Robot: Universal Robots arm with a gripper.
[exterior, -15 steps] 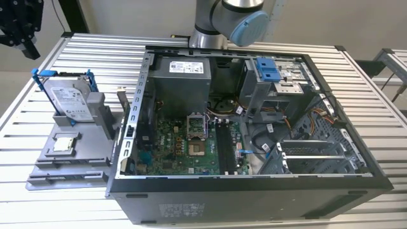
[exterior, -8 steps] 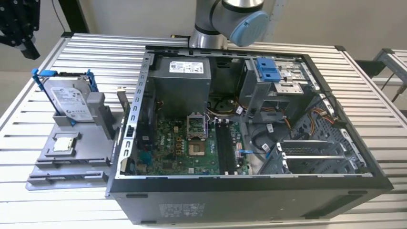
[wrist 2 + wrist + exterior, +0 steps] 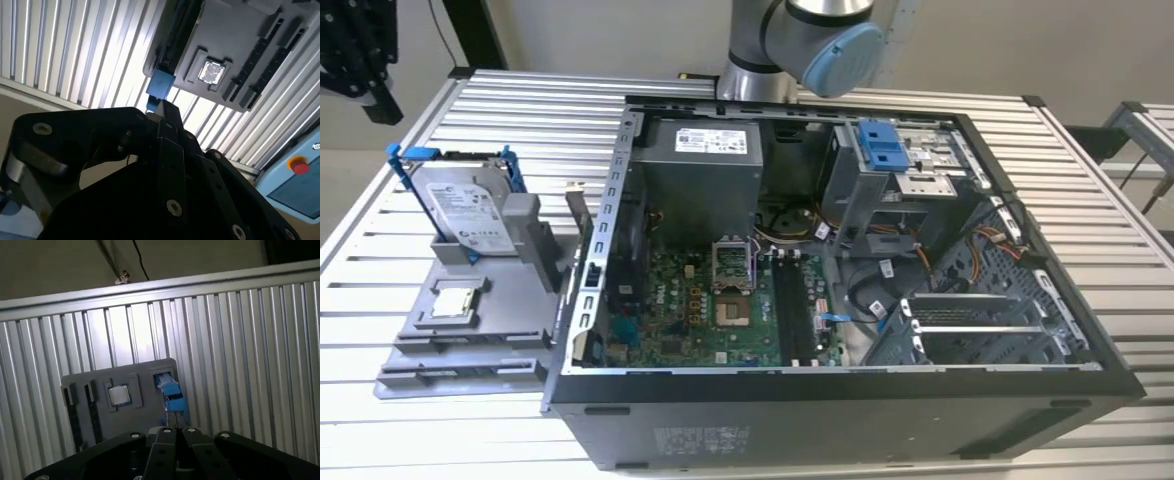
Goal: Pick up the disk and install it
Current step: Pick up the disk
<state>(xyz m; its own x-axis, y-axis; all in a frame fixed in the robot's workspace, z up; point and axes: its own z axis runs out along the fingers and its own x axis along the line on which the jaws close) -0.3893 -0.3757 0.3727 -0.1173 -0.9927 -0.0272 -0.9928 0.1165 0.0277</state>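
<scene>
In the exterior view the disk [image 3: 460, 205] stands upright in a grey holder [image 3: 467, 325] on the slatted table [image 3: 1094, 150], to the exterior view's left of the open computer case [image 3: 854, 410]. In the second wrist view the gripper [image 3: 162, 107], pressed together and holding nothing, hangs above the disk's [image 3: 161, 85] blue edge, apart from it. In the first wrist view the gripper [image 3: 174, 419] points at that same edge of the disk [image 3: 172, 392], beside a square chip [image 3: 119, 395].

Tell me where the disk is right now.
The disk stands on edge in the grey holder at the exterior view's left, beside the open computer case.
</scene>
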